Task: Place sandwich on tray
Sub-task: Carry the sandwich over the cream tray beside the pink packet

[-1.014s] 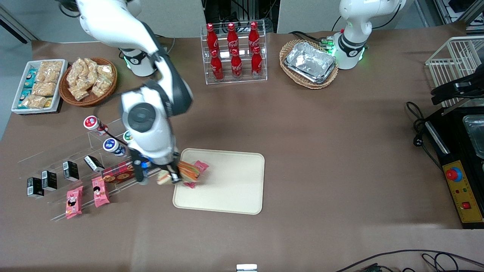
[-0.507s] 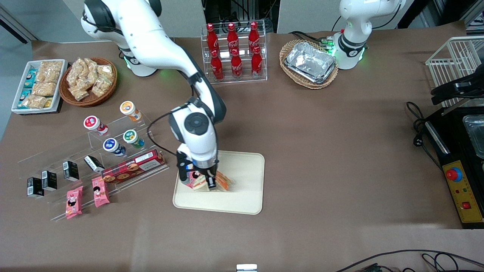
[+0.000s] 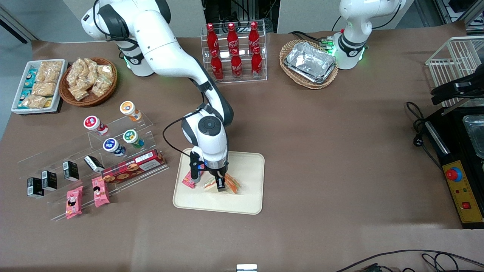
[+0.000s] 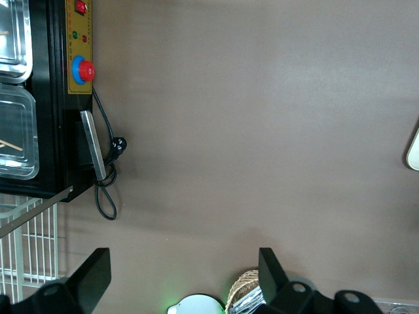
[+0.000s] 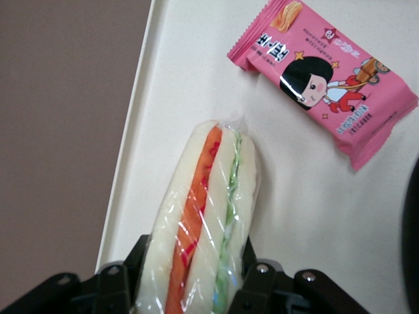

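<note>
My right gripper [image 3: 221, 184] is shut on the wrapped sandwich [image 3: 230, 183] and holds it low over the cream tray [image 3: 242, 200], near its middle. In the right wrist view the sandwich [image 5: 206, 216] shows pale bread with an orange-red stripe and a green stripe, squeezed between the two black fingers [image 5: 258, 281]. The tray surface [image 5: 314, 216] lies under it. A pink snack packet [image 3: 189, 180] with a cartoon face lies on the tray beside the gripper, toward the working arm's end; it also shows in the right wrist view [image 5: 324, 82].
A clear tiered stand [image 3: 90, 151] with cups, small boxes and pink packets stands toward the working arm's end. A cola bottle rack [image 3: 234, 53], a basket of foil trays [image 3: 309, 63] and a snack basket [image 3: 89, 81] stand farther from the front camera.
The gripper with the sandwich has moved from the tray's edge near the stand to over the tray's middle. The pink packet now lies uncovered beside it.
</note>
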Controlling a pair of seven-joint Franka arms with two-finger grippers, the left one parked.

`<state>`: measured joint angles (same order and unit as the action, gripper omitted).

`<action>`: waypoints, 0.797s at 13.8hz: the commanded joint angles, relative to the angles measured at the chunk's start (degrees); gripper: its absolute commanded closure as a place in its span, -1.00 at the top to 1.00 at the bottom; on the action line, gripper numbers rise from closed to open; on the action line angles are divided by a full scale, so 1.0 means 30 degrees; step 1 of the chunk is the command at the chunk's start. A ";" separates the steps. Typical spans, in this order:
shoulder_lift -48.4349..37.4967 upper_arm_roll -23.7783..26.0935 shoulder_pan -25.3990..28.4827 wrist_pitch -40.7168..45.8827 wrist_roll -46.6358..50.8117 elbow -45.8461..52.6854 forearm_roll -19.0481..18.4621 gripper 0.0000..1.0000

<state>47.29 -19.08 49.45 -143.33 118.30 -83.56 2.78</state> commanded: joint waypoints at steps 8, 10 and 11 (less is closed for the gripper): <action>0.1140 -0.0523 -0.0604 -0.0739 0.0030 0.0755 -0.0019 1.00; 0.0819 -0.0465 -0.0810 -0.0594 -0.1220 0.0755 0.0068 1.00; 0.0527 -0.0436 -0.0810 -0.0448 -0.2071 0.0755 0.0272 1.00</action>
<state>49.23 -20.33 47.54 -145.14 117.11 -83.18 2.75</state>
